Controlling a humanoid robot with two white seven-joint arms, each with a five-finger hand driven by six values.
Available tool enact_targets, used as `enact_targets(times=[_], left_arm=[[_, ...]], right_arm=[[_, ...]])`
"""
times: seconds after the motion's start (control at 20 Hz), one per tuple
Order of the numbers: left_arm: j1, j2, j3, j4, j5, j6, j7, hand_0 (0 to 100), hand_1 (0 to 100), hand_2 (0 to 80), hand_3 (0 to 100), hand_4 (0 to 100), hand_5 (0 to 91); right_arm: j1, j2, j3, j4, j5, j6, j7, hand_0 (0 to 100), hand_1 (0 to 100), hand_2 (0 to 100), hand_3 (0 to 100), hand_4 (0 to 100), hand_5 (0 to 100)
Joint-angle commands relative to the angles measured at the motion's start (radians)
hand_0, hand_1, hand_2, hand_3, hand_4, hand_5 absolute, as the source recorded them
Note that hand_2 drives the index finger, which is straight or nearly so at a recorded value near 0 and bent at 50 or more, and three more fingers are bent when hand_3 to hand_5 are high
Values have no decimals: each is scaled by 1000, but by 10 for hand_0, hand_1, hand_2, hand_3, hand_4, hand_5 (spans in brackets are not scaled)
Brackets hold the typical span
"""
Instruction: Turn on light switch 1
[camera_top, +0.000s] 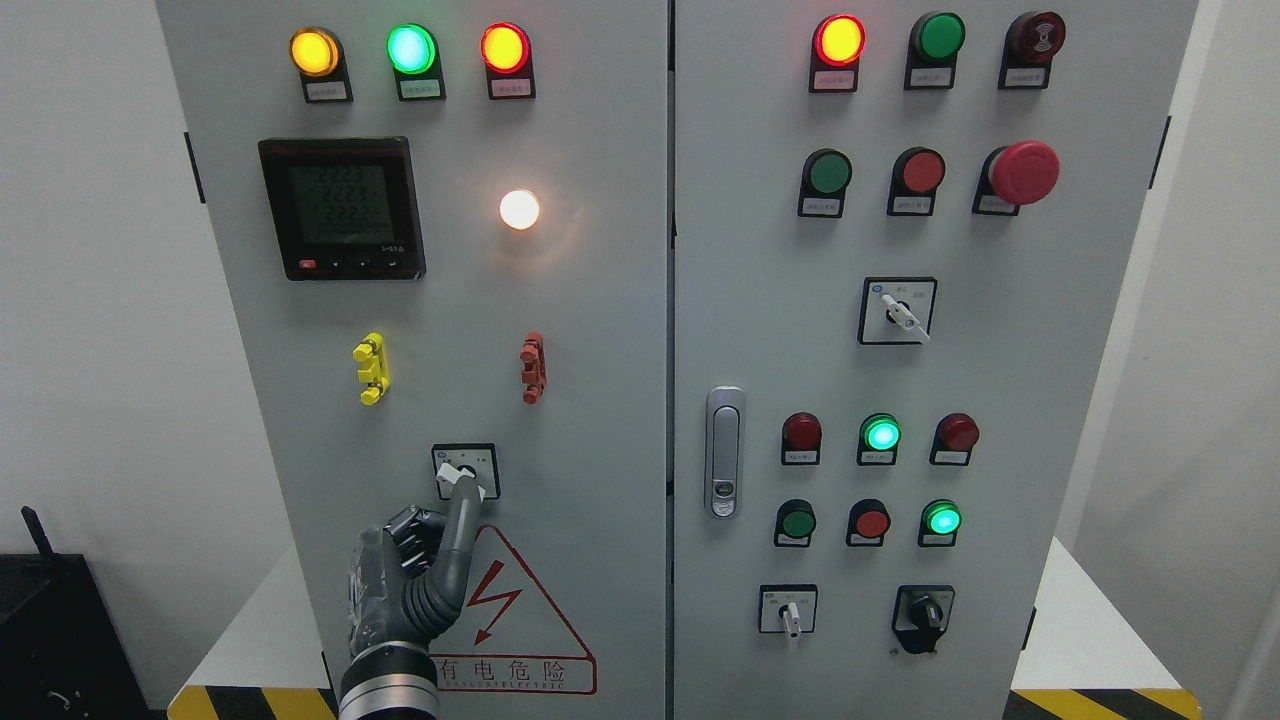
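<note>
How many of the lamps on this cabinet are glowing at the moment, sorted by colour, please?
Green lamps: 3
Red lamps: 2
Yellow lamp: 1
White lamp: 1
Total: 7

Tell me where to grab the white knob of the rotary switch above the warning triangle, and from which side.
Take the rotary switch by its white lever, which juts out from the panel and points lower right. Pinch its two flat sides, coming straight at the panel from below, where the left hand already has one finger raised to it.
</note>
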Motion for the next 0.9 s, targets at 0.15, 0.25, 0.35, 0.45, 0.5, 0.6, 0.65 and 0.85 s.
enact_targets(times=[0.15, 0.25, 0.35, 0.45, 0.5, 0.6, 0.65, 0.85], left_arm=[[134, 3, -5, -59, -14, -205, 5, 194, 331, 716, 904, 950, 868], [193, 16, -5, -59, -14, -281, -1, 196, 332, 716, 908, 951, 869], [264, 36, -2, -57, -14, -355, -6, 199, 329, 719, 913, 954, 870], [328, 37, 13, -54, -9, -430, -17, 200, 323, 725, 927, 958, 872], [362, 39, 24, -48, -6, -493, -41, 202, 317, 727, 928, 964, 874], [442, 39, 73, -11, -4, -643, -116, 210, 292, 729, 927, 968, 877], [477, 39, 98, 16, -4, -707, -133, 215, 269, 730, 929, 969, 878], [589, 54, 223, 163, -3, -907, -175, 209, 213, 712, 967, 992, 873]], right_arm=[[0, 0, 0, 0, -25, 1, 0, 0, 0, 0, 0, 0, 0], [0, 0, 0, 0, -25, 1, 0, 0, 0, 0, 0, 0, 0], [0, 0, 0, 0, -25, 1, 0, 0, 0, 0, 0, 0, 0], [0, 0, 0, 0, -25, 1, 0, 0, 0, 0, 0, 0, 0], [0, 0, 0, 0, -25, 1, 0, 0, 0, 0, 0, 0, 0], [0, 0, 0, 0, -25, 1, 0, 0, 0, 0, 0, 0, 0], [0, 0, 0, 0, -25, 1, 0, 0, 0, 0, 0, 0, 0], [0, 0, 0, 0, -25, 1, 0, 0, 0, 0, 0, 0, 0]])
